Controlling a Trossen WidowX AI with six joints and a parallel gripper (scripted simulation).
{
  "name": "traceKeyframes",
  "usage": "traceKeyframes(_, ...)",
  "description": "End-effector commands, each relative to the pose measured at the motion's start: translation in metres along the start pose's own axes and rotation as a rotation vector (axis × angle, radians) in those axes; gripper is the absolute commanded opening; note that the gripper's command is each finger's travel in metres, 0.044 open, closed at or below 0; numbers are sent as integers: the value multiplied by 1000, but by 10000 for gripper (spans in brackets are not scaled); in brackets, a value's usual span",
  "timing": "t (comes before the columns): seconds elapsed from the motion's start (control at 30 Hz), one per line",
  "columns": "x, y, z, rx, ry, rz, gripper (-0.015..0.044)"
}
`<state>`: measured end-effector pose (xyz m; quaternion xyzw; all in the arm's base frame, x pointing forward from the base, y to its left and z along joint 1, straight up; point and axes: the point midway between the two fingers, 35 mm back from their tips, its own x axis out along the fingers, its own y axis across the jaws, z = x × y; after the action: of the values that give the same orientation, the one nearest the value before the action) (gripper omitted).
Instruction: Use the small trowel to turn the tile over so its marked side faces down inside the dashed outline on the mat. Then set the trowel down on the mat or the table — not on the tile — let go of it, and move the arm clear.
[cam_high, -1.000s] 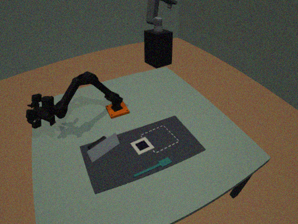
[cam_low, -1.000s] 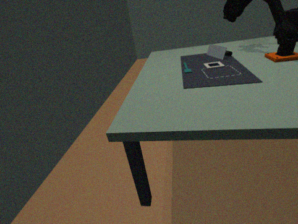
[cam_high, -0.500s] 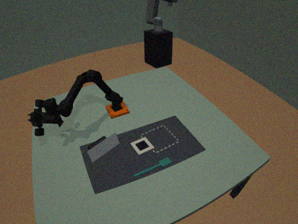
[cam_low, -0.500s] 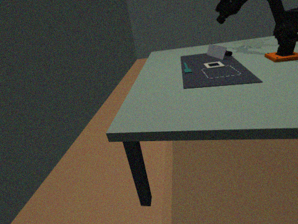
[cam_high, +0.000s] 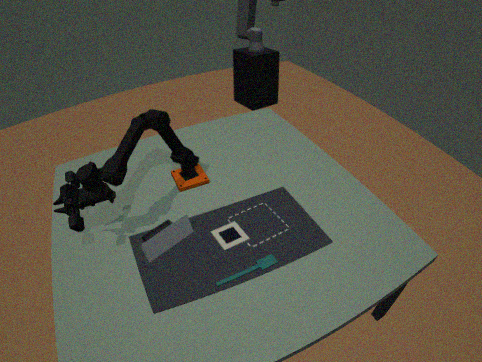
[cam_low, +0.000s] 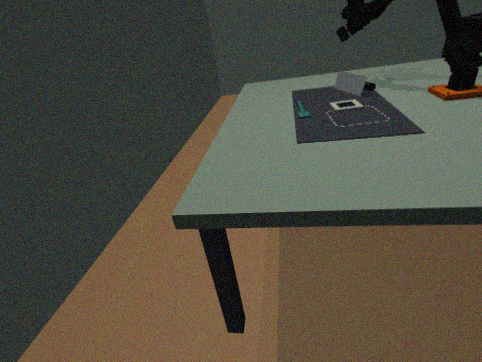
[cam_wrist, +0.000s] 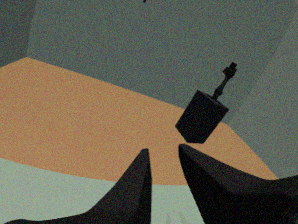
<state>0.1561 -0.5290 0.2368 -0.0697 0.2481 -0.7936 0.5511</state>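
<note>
The tile (cam_high: 230, 235) (cam_low: 346, 104), white with a dark square on its upper face, lies flat on the dark mat (cam_high: 170, 295) (cam_low: 310, 136). It is at the left side of the dashed outline (cam_high: 253, 246) in the top view, mostly outside it. The teal trowel (cam_high: 267, 261) (cam_low: 304, 114) lies flat on the mat near its front edge in the top view, apart from the tile. My gripper (cam_high: 56, 206) (cam_wrist: 163, 152) is partly open and empty, with a narrow gap between its fingertips. It is beyond the mat's left side, pointing away from the tile and trowel.
A grey sloping plate (cam_high: 167, 239) (cam_low: 350, 82) stands at the mat's left side in the top view, with a dark piece behind it. My arm's orange base (cam_high: 190, 186) (cam_low: 445, 94) sits behind the mat. A black box (cam_high: 256, 77) (cam_wrist: 202, 117) bearing another arm stands beyond the table.
</note>
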Motion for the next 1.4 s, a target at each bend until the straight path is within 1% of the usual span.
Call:
traceKeyframes(0.0,-15,16,-1,99,20,88,100)
traceKeyframes(0.37,-55,53,-13,328,145,279,100)
traceKeyframes(0.73,-103,81,-34,547,351,409,100)
traceKeyframes(1.07,-151,96,-57,731,592,452,100)
traceKeyframes(1.37,-197,99,-80,879,831,414,100)
